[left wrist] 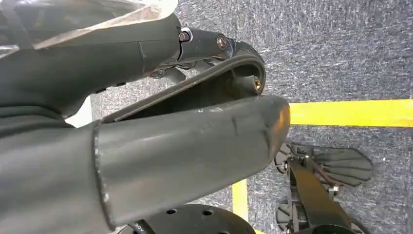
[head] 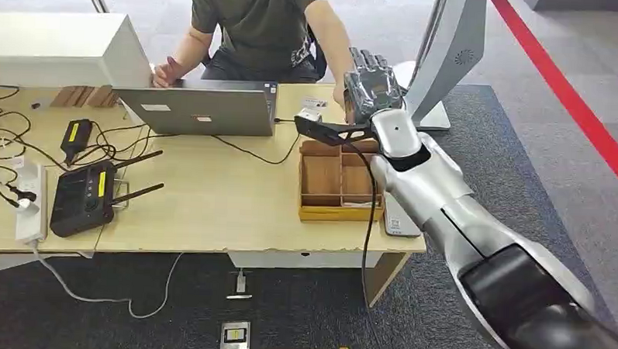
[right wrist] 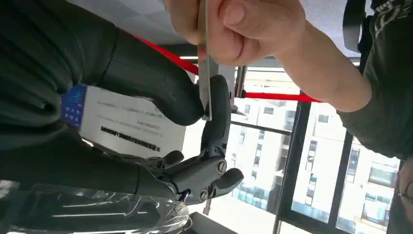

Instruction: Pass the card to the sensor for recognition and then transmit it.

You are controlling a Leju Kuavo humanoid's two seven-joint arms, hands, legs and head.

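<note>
My right hand (head: 369, 87) is raised over the far right of the desk (head: 212, 202), in front of the seated person (head: 257, 25). In the right wrist view this hand (right wrist: 146, 92) pinches a thin card (right wrist: 205, 87), seen edge-on, between thumb and a finger. The person's hand (right wrist: 243, 29) grips the same card at its other end. A small white device (head: 312, 105) is held on my right arm's black bracket, just left of my hand. My left hand (left wrist: 185, 146) hangs over grey carpet, holding nothing, fingers loosely apart.
A wooden divided tray (head: 338, 179) sits under my right forearm. A grey laptop (head: 196, 108) stands mid-desk; a black router (head: 84, 198), cables and a power strip (head: 29, 200) lie at the left. A white stand (head: 450, 55) rises at the right.
</note>
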